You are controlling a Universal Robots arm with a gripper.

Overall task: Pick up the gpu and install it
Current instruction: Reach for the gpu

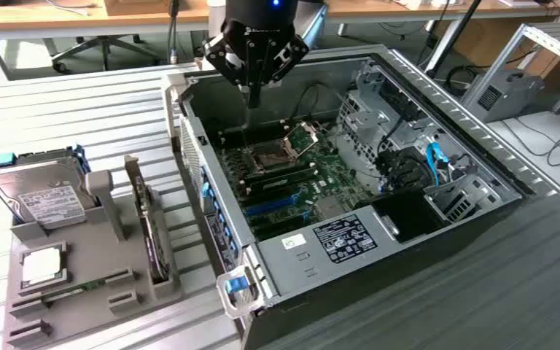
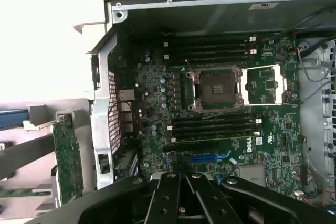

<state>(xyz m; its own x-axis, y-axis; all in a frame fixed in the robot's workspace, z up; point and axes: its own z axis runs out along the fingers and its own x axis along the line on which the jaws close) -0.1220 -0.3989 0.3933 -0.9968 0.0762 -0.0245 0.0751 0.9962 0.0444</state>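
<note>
The gpu (image 1: 151,219) stands on edge in a slot of the grey holder (image 1: 95,313) on the exterior view's left, beside the computer case. It is a thin green card, also seen as a green strip of board (image 2: 67,156) outside the case wall. My gripper (image 1: 251,104) hangs over the open case, above the motherboard's far end and well away from the gpu. Its fingers (image 2: 169,192) point down, pressed together and shut on nothing. Below them lies the motherboard (image 2: 157,103) with its open CPU socket (image 2: 215,87) and a blue card slot (image 2: 210,158).
The open computer case (image 1: 358,244) lies on a slatted metal table (image 1: 76,109). The grey holder also carries a silver hard drive (image 1: 41,193) in a blue frame, a CPU chip (image 1: 41,266) and a narrow memory strip (image 1: 76,292). Drive cages and cables (image 1: 411,164) crowd the case's right side.
</note>
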